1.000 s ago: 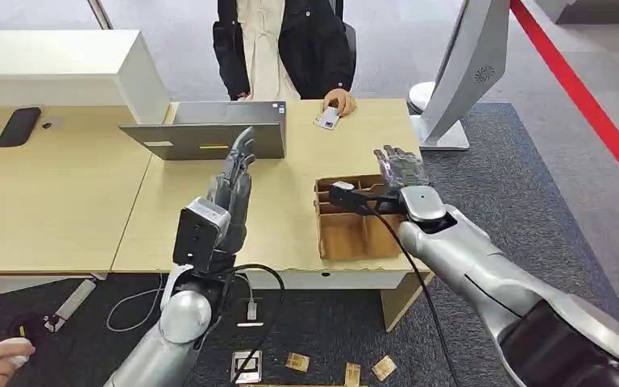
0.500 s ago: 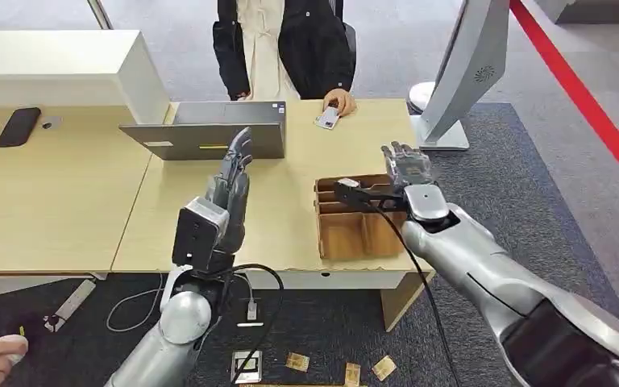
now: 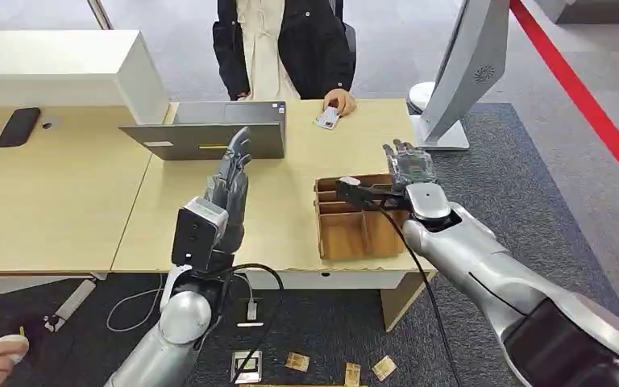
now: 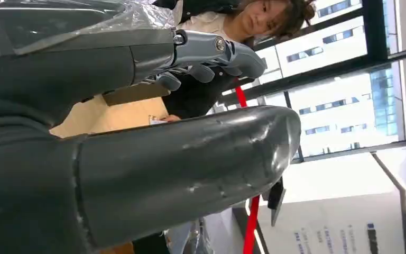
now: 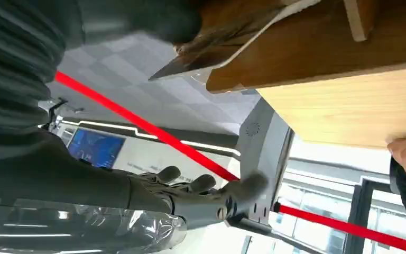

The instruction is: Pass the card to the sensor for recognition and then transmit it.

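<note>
Far left on the desk point(image 3: 64, 210) you've got a black phone point(image 3: 18, 126) lying flat beside a white box point(image 3: 56, 72). Next, an open grey laptop point(image 3: 209, 137) at the far edge. Your left hand point(image 3: 232, 187) is raised above the desk in front of the laptop, fingers straight and together, pointing away, holding nothing, touching nothing. In the left wrist view that hand point(image 4: 137, 137) shows a thick thumb and extended fingers, nothing between them.

The card point(image 3: 327, 118) lies on the desk's far edge, under the fingers of a person's hand point(image 3: 340, 101); the person point(image 3: 286, 44) in a dark jacket sits behind the desk. Card is well apart from both your hands.

A brown compartmented cardboard box point(image 3: 355, 226) sits near the desk's right front. Your right hand point(image 3: 408, 168) hovers above its far right corner, fingers spread, nothing held. Right wrist view agrees: hand point(image 5: 190, 193) loose, empty.

Rightmost, the white sensor stand point(image 3: 463, 72) rises at the desk's right end.
</note>
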You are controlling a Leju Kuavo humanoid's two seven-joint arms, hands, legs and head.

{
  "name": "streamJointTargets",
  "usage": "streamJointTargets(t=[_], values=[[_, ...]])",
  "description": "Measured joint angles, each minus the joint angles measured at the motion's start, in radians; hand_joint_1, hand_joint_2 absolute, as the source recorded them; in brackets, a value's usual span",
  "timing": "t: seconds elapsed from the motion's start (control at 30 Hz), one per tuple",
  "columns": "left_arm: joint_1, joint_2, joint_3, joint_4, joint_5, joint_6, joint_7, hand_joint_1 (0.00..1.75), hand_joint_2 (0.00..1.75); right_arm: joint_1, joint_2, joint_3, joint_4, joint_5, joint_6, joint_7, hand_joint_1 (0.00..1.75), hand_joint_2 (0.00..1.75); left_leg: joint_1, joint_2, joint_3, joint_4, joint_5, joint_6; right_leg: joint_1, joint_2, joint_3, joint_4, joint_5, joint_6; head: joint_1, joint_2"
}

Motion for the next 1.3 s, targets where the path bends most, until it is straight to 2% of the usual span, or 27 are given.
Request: streamJointTargets(t=[0.5,1.27,1.3], values=[[0.0,0.0,0.0,0.0,0.001,0.003,0.0,0.0,0.0,0.0,0.005,0.0,0.0,-0.003,-0.015,-0.015,1.75,1.75,0.0,0.0,0.0,0.0,0.0,0.0,0.0,0.0,0.0,0.0,0.0,0.0,0.0,0.0],[0.0,0.0,0.0,0.001,0.011,-0.01,-0.001,0.0,0.0,0.011,-0.006,-0.005,-0.002,0.003,-0.035,-0.002,1.75,1.75,0.0,0.0,0.0,0.0,0.0,0.0,0.0,0.0,0.0,0.0,0.0,0.0,0.0,0.0],[0.0,0.0,0.0,0.001,0.012,-0.01,-0.001,0.0,0.0,0.012,-0.007,-0.007,-0.002,0.003,-0.035,-0.002,0.65,1.75,0.0,0.0,0.0,0.0,0.0,0.0,0.0,0.0,0.0,0.0,0.0,0.0,0.0,0.0]])
